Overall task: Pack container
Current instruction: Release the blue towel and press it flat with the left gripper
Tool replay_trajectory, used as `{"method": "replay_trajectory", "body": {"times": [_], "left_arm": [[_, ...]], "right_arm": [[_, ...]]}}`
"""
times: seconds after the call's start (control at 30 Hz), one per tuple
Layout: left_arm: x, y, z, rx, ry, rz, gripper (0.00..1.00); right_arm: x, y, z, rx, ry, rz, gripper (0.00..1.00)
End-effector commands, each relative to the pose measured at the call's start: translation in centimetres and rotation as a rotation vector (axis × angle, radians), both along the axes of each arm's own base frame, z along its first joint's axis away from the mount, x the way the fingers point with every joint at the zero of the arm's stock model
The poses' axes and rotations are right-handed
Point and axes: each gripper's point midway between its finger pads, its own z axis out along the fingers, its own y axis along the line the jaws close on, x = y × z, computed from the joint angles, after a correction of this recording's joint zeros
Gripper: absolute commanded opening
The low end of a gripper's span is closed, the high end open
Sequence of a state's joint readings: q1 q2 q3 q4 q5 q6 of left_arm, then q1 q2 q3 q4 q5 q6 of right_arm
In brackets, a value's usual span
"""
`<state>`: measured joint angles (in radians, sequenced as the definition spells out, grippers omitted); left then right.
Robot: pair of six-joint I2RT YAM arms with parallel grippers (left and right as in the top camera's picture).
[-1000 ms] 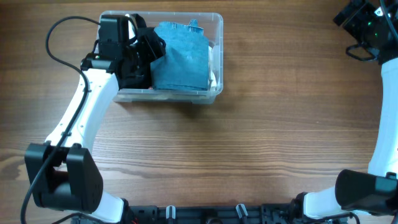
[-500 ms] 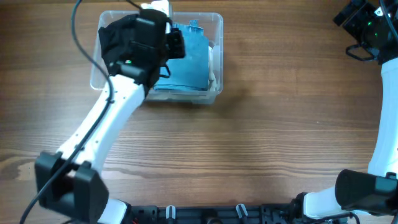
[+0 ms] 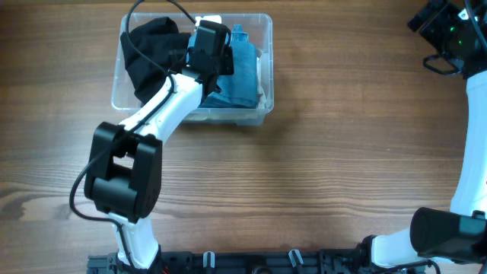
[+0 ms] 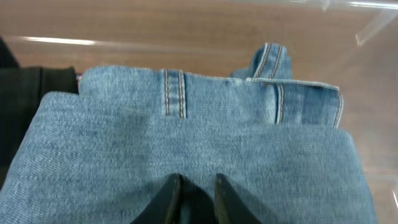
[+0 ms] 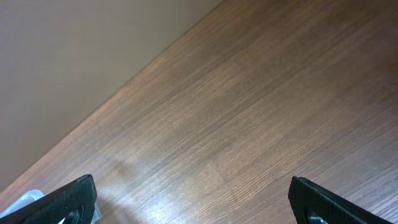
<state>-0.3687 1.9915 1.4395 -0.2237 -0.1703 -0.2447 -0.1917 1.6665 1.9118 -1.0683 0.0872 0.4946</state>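
Clear rimmed container (image 3: 268, 76) upright, open-topped, holding folded denim (image 3: 242, 72), black garment (image 3: 148, 46).

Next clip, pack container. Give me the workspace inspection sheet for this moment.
Surface: brown wood-grain table, bare where visible.
Job's things: clear rectangular plastic container holding a folded blue denim garment and bunched black fabric; pale cloth at its right wall.
Clutter: nothing seen.
Grippers: left gripper nearly closed, tips against the denim, grip on fabric unclear; right gripper open over bare table.
Cables: black cable arching over the container.
Surroundings: plain beige wall; black rail at the table's near edge.
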Motion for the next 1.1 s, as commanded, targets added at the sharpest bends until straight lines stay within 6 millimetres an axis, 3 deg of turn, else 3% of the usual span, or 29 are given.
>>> {"method": "replay_trajectory", "body": {"times": [0.0, 0.1, 0.2, 0.4, 0.6, 0.7, 0.8, 0.83, 0.97, 1.03, 1.07], "left_arm": [[-2.4, 1.0, 5.8, 0.007, -0.037, -0.015, 0.20], [-6.2, 2.4, 10.9, 0.000, -0.037, -0.015, 0.20], [-8.7, 2.4, 10.4, -0.023, 0.052, -0.031, 0.20], [-8.7, 2.2, 3.6, 0.012, 0.234, -0.013, 0.21], [-9.4, 1.5, -7.0, 0.058, 0.473, -0.031, 0.25], [-9.7, 1.7, -9.2, 0.075, 0.518, -0.028, 0.25], [-9.1, 1.4, -8.1, 0.061, 0.481, -0.030, 0.26], [-8.8, 1.3, -6.9, 0.052, 0.457, -0.032, 0.26], [-9.0, 1.4, 0.7, 0.011, 0.340, -0.038, 0.36], [-9.8, 2.0, 5.5, -0.020, 0.255, -0.039, 0.61], [-10.4, 2.3, 7.9, -0.036, 0.210, -0.039, 0.82]], "right_arm": [[0.0, -0.3, -0.2, -0.001, 0.002, -0.016, 1.00], [0.0, -0.3, -0.2, 0.000, 0.002, -0.016, 1.00], [0.0, -0.3, -0.2, -0.001, 0.002, -0.016, 1.00], [0.0, -0.3, -0.2, -0.001, 0.002, -0.016, 1.00], [0.0, -0.3, -0.2, -0.001, 0.002, -0.016, 1.00], [0.0, -0.3, -0.2, -0.001, 0.002, -0.016, 1.00], [0.0, -0.3, -0.2, -0.001, 0.002, -0.016, 1.00], [0.0, -0.3, -0.2, -0.001, 0.002, -0.016, 1.00], [0.0, -0.3, -0.2, -0.001, 0.002, -0.016, 1.00], [0.0, -0.3, -0.2, -0.001, 0.002, -0.016, 1.00], [0.0, -0.3, -0.2, -0.001, 0.002, -0.016, 1.00]]}}
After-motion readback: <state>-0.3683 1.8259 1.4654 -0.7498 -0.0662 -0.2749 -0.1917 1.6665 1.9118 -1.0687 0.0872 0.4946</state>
